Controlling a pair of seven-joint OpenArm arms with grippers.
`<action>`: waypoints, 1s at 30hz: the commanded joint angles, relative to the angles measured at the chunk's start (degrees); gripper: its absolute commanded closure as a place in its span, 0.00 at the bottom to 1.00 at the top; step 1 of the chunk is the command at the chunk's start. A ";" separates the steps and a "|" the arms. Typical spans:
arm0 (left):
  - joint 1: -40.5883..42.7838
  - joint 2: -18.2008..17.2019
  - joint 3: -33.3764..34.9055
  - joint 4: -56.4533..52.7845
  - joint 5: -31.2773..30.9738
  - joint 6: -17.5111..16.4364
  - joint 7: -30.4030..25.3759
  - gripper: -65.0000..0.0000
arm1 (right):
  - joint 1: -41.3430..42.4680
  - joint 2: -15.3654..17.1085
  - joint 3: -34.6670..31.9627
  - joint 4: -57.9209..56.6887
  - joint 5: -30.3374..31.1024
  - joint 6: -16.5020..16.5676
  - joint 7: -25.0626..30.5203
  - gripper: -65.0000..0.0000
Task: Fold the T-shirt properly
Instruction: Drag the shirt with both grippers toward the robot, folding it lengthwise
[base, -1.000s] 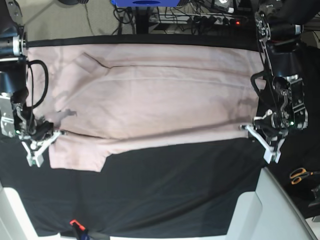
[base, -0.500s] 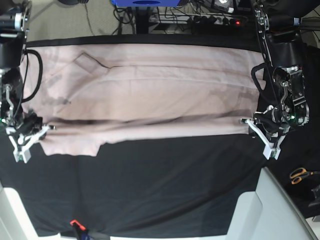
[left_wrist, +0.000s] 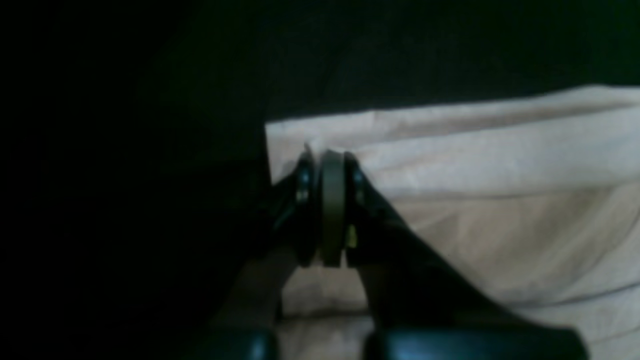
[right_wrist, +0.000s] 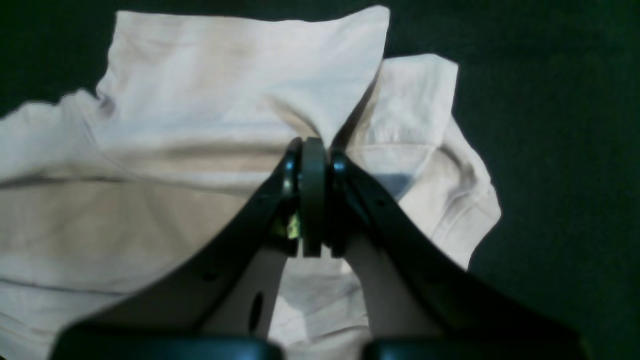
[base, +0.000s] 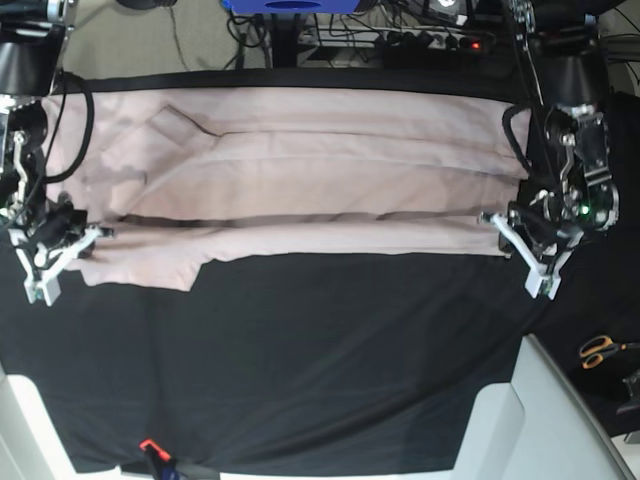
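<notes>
The pale pink T-shirt (base: 300, 190) lies stretched across the far half of the black cloth, doubled lengthwise with a long fold line. One sleeve hangs at its near left. My left gripper (base: 488, 220) is shut on the shirt's near right corner, and the left wrist view shows its jaws (left_wrist: 327, 165) pinching the cloth edge (left_wrist: 500, 225). My right gripper (base: 98, 233) is shut on the shirt's near left edge beside the sleeve. The right wrist view shows it (right_wrist: 312, 150) clamped on a raised pinch of cloth (right_wrist: 175, 125).
The black table covering (base: 330, 360) fills the near half. Orange-handled scissors (base: 600, 350) lie at the right, beyond a white surface (base: 540, 420). A small red-tipped clamp (base: 150, 447) sits at the near edge. Cables and a blue object (base: 290, 5) lie behind the table.
Both grippers have moved toward the far edge, carrying the shirt's near edge with them. The pink strip is now narrower and the sleeve has followed.
</notes>
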 joint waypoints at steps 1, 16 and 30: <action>-0.01 -0.87 -0.28 2.00 -0.34 0.11 -0.80 1.00 | -0.16 0.88 0.52 1.69 0.28 -0.12 0.65 0.99; 8.34 -0.70 -0.37 9.73 -0.60 0.11 -0.63 1.00 | -8.51 -0.08 5.36 10.22 0.28 -0.12 -3.39 0.99; 11.16 -0.61 -3.36 13.16 -0.34 0.11 -0.71 1.00 | -12.38 -3.42 6.41 15.23 0.37 -0.03 -7.00 0.99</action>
